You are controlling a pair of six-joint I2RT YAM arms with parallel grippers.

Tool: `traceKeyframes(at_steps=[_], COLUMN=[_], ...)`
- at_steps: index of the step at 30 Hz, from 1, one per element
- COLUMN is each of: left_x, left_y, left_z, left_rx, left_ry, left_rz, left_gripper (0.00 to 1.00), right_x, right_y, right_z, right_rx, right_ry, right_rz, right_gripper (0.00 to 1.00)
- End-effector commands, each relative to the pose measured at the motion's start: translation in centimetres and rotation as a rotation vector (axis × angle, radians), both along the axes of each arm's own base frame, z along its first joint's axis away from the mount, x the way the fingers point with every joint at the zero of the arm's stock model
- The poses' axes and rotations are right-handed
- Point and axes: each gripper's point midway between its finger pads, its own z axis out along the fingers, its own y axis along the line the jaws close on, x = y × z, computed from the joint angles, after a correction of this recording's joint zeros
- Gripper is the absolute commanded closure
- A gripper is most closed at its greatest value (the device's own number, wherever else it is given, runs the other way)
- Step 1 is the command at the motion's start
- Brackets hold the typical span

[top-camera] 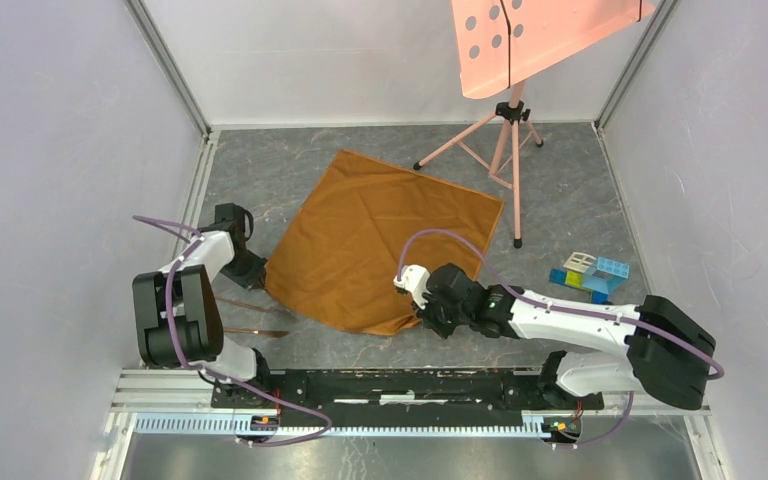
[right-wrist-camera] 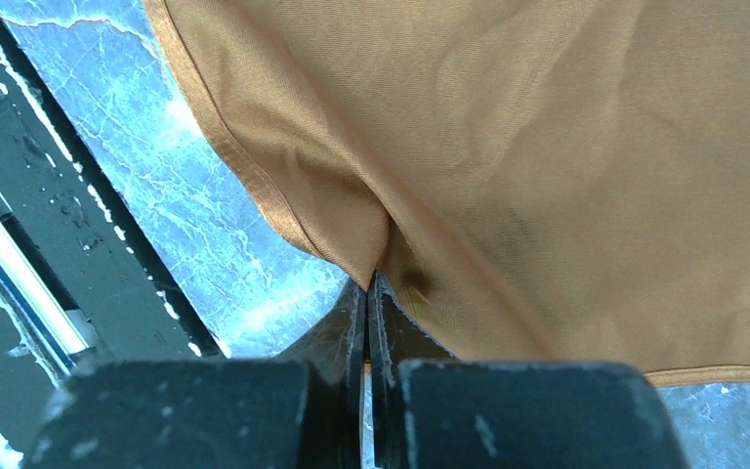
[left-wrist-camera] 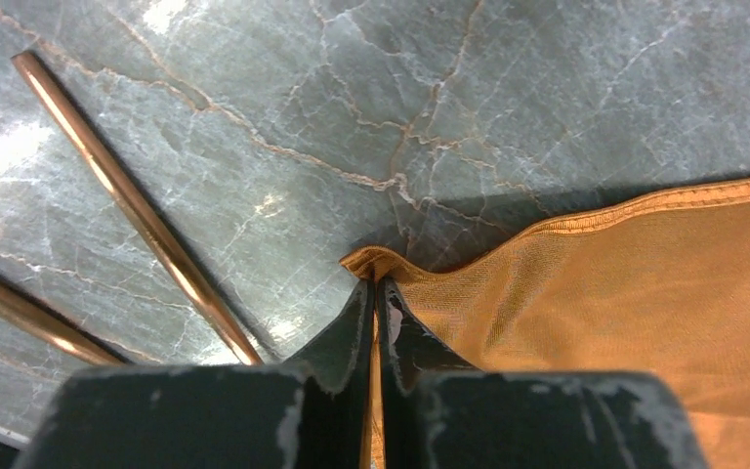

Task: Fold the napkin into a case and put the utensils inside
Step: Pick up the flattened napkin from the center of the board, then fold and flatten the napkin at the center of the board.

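My left gripper (left-wrist-camera: 373, 298) pinches the left corner of the napkin (top-camera: 380, 240) and my right gripper (right-wrist-camera: 366, 293) clamps its near corner, the cloth flat mid-table, utensils (left-wrist-camera: 127, 200) just left, so I judge the first fold begins: lift both corners evenly across.

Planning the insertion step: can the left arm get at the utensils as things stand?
Not quite yet, I think: the left gripper is shut on a corner of the napkin and must release first. Otherwise the way looks free: the utensils lie uncovered on the table right beside it.
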Motion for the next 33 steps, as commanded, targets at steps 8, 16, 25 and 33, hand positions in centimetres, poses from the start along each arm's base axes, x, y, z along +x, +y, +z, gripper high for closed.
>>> traceKeyframes(at_steps=[8,16,25,33], left_x=[4.0,1.9,-5.4,-0.1], left_y=[-1.6,-2.1,-1.5,-2.8], left_z=[8.4,27.0,44.1,47.5], left_rx=[-0.048,0.067,0.298,0.222], left_ry=[-0.377,-0.854,-1.230,-1.335], left_rz=[-0.080,-0.169,-0.180,-0.263], left_gripper=[0.98,0.98,0.98,0.98], right_x=[7.0,3.6,-5.8,4.7], right_y=[-1.5,1.0,1.1,-6.0], right_z=[8.7,20.3,36.0,34.5], right_rx=[-0.013,0.284,0.788,0.528], right_ry=[-0.368,-0.514,-0.556,-0.746], right_rz=[-0.195,0.045,0.342,-0.365], right_gripper=[1.00,1.00,1.00,1.00])
